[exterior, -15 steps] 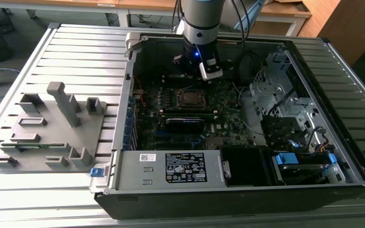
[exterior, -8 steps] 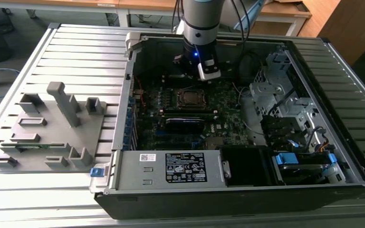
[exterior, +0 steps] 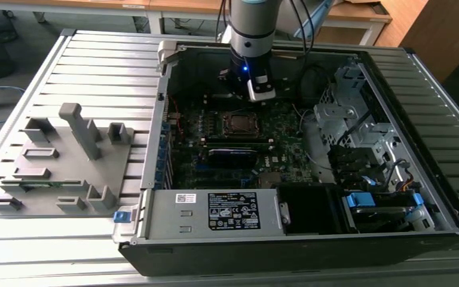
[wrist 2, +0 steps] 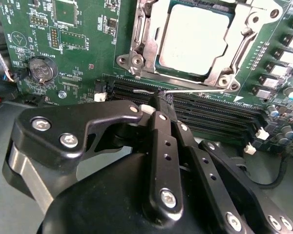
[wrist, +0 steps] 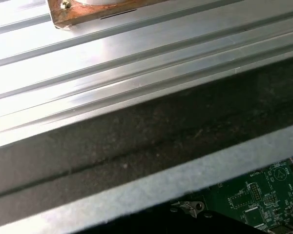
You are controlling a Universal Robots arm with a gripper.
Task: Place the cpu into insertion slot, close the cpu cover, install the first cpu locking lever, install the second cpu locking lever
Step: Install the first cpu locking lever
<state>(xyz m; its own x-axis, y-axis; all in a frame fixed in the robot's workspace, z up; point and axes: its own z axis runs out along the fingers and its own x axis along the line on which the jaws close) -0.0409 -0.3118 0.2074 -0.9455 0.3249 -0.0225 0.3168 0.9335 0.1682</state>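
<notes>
The cpu [wrist 2: 195, 39], its grey metal top showing, lies in the insertion slot [exterior: 238, 122] on the green board. The silver cpu cover [wrist 2: 139, 44] is folded down around it, framing the chip. A thin wire locking lever [wrist 2: 195, 91] runs along the socket's edge beside the black memory slots. My gripper [wrist 2: 158, 102] is shut with nothing between its black fingers. Its tips sit right at the lever's hooked end; I cannot tell whether they touch it. In the exterior view the gripper [exterior: 255, 91] hangs over the board just beyond the socket.
The open computer case [exterior: 158, 107] lies on a slatted aluminium table [wrist: 112, 58]. A labelled grey power supply box [exterior: 213, 210] stands at the near side and drive bays [exterior: 357, 125] at the exterior view's right. A grey fixture [exterior: 62, 161] sits on the exterior view's left.
</notes>
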